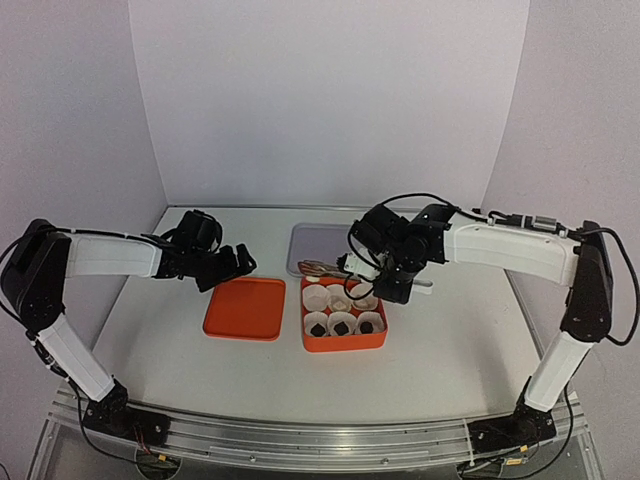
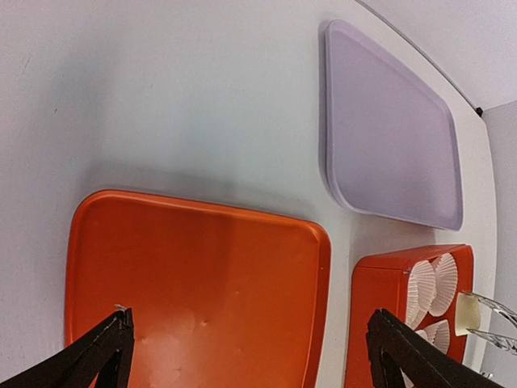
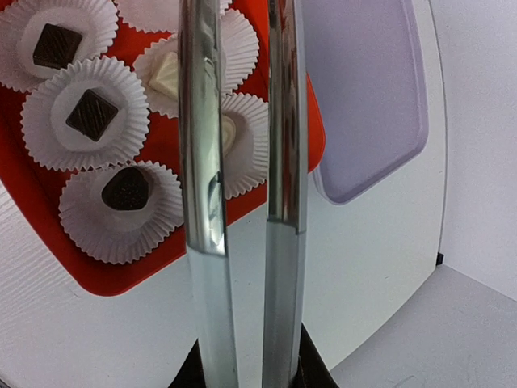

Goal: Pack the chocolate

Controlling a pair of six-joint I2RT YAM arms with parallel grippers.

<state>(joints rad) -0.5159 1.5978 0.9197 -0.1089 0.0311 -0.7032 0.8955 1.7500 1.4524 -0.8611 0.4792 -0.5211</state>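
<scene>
Chocolate pieces sit in white pleated paper cups [image 3: 48, 141] inside the orange plastic box [image 1: 343, 345]. Three dark brown pieces [image 3: 91, 113] fill the box's near row, and two cream-white pieces [image 3: 168, 73] show in the row behind. A third cream-white piece [image 2: 466, 314] is pinched between the tips of the long metal tongs [image 3: 202, 162], close to the box's far edge.

The right gripper [image 1: 383, 278] is clamped on the handle end of the tongs, and its black fingers press the two shiny blades close together. The right arm reaches in from the box's right side. Its forearm is nearly level and its wrist is bent down above the box's far-right corner, so the tongs point leftward along the box's back edge.

The left gripper [image 2: 250, 317] has its jaws spread fully wide, holding and touching nothing. It hangs tilted downward over the flat orange plastic lid [image 2: 202, 275], which lies just left of the box. The left arm stretches in from the left with its forearm about level. A lavender plastic tray [image 2: 396, 137] lies behind the box.
</scene>
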